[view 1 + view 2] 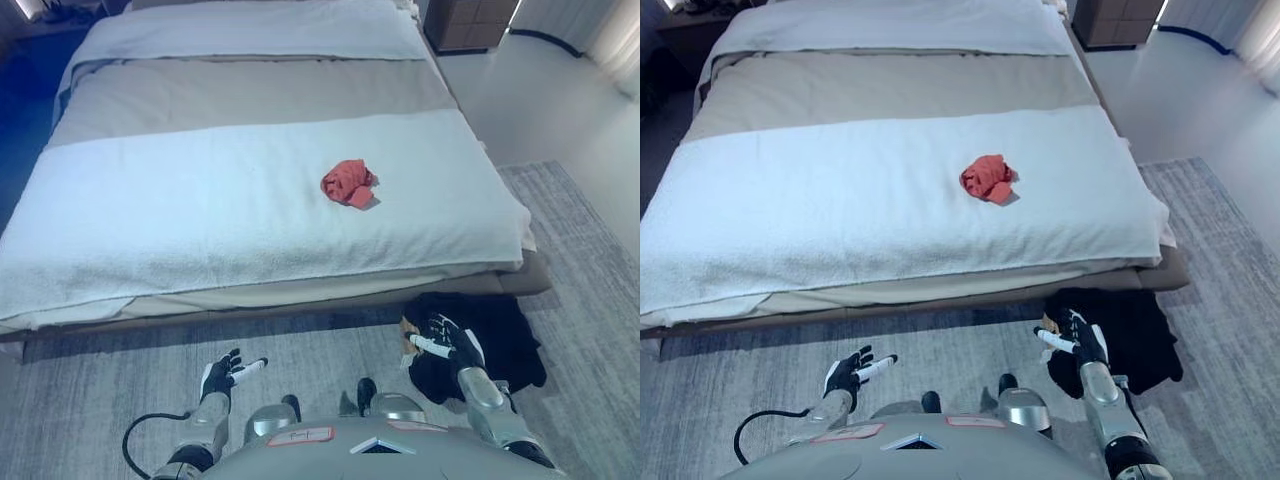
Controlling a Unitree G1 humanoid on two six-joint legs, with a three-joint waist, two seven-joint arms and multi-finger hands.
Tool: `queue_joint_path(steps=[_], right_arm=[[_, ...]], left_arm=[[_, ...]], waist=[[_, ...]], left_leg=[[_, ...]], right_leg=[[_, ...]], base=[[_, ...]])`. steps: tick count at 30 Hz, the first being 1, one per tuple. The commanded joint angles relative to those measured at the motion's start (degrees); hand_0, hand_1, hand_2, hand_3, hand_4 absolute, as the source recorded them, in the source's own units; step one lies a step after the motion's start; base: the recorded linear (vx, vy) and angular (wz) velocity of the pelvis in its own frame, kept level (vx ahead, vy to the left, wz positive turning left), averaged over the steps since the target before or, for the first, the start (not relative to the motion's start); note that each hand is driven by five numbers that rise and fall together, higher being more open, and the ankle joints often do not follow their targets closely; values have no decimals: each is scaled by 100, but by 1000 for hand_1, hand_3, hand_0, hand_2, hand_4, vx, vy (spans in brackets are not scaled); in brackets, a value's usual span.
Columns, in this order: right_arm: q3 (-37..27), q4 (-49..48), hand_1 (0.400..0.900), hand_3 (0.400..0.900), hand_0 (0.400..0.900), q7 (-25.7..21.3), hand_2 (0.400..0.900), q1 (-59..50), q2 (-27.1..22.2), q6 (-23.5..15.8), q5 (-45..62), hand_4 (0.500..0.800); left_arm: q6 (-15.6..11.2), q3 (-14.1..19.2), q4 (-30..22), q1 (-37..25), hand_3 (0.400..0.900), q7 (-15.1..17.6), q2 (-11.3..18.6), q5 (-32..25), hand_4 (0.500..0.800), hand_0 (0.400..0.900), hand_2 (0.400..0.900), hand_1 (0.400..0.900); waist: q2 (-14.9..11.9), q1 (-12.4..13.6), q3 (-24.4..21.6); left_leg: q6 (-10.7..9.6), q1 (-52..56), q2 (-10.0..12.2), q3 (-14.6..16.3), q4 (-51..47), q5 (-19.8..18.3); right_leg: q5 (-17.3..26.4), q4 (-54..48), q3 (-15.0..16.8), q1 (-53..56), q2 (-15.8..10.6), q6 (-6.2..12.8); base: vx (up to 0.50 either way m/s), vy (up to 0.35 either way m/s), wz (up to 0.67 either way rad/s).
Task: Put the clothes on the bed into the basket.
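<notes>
While most of the view is taken by the bed (250, 200), its top is nearly bare: a white blanket (200, 220) covers the near half, a beige band (250, 95) lies across the middle, and a paler cover lies at the far end. Under the bed and out to the right spreads a grey rug (580, 330), with pale floor (540, 100) beyond it at upper right and a dark cabinet (470, 25) by the bed's far right corner.

On the rug, just beside the bed's near right corner, sits a black heap (495, 340) that may be the basket or dark cloth in it; I cannot tell which.

A crumpled red cloth (348, 183) lies on the white blanket, right of centre, well apart from both hands.

Low over the rug, the right hand (445, 343) shows in front of the black heap, its fingers spread and holding nothing. Lower left, the left hand (225, 375) hangs above the rug, fingers also straight and empty.
</notes>
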Motion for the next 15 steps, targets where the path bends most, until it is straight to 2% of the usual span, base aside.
queue_joint_path(steps=[1, 3, 5, 7, 9, 11, 13, 15], right_arm=[[-47, -499, 900, 900, 900, -150, 900, -550, -349, -582, 191, 800], [-47, -490, 900, 900, 900, -165, 900, -565, -399, -600, 209, 800], [-43, -484, 900, 900, 900, -183, 900, -577, -426, -591, 210, 800], [-62, -458, 900, 900, 900, -242, 900, -607, -433, -568, 222, 800], [-88, -437, 900, 900, 900, -269, 900, -632, -426, -575, 243, 800], [-108, -361, 900, 900, 900, -298, 900, -646, -423, -597, 252, 800], [-66, -287, 900, 900, 900, -351, 900, -702, -412, -621, 243, 800], [-23, -226, 900, 900, 900, -395, 900, -776, -405, -640, 250, 800]], left_arm=[[-399, -61, -190, -365, 900, 117, 186, -257, 800, 900, 900, 900], [-407, -99, -229, -387, 900, 102, 163, -315, 800, 900, 900, 900], [-410, -148, -231, -430, 900, 109, 145, -388, 800, 900, 900, 900], [-430, -170, -329, -470, 900, 146, 152, -454, 800, 900, 900, 900], [-455, -147, -393, -468, 900, 173, 172, -491, 800, 900, 900, 900], [-466, -135, -442, -432, 900, 195, 187, -525, 800, 900, 900, 900], [-496, -153, -400, -444, 900, 273, 177, -536, 800, 900, 900, 900], [-522, -151, -287, -466, 900, 341, 126, -585, 800, 900, 900, 900]], waist=[[-388, 12, 194], [-389, 99, 350], [-395, 139, 454], [-400, 150, 501], [-425, 185, 453], [-434, 239, 413], [-352, 264, 402], [-259, 276, 402]], left_leg=[[-67, -1006, -37, -458, 2106, -379], [55, -1512, -91, -537, 3290, -116], [66, -1833, -183, -553, 3778, 49], [44, -2253, -371, -529, 3705, 34], [29, -2580, -477, -487, 3290, 36], [9, -2679, -457, -496, 2612, 107], [-107, -2668, -277, -655, 1483, 666], [-210, -2703, -69, -691, 511, 959]], right_leg=[[-726, 615, 10, 85, 240, -307], [-767, 656, 17, 201, 310, -394], [-855, 662, -16, 308, 345, -455], [-886, 645, -28, 339, 342, -443], [-884, 545, 17, 395, 369, -415], [-943, 479, 69, 479, 384, -378], [-1009, 441, 124, 573, 473, -362], [-1109, 391, 180, 744, 513, -320]], base=[[40, -171, -27], [76, -147, -24], [83, -86, -19], [80, -38, -13], [159, -10, -23], [219, 32, -27], [244, 69, -16], [297, 119, -22]])
